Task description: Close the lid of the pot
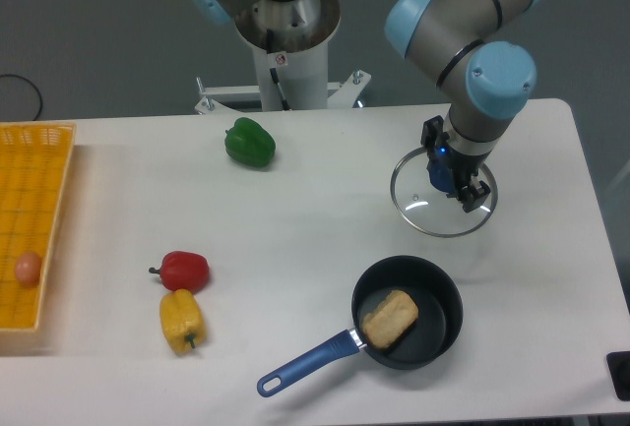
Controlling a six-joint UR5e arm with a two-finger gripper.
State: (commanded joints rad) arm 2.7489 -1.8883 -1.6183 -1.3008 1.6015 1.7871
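The lid hangs in the air above the table, just behind the open pot. The gripper holds it by the knob.

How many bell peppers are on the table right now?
3. The green pepper lies near the table's back edge; the red pepper and the yellow pepper lie together front left. None looks hidden.
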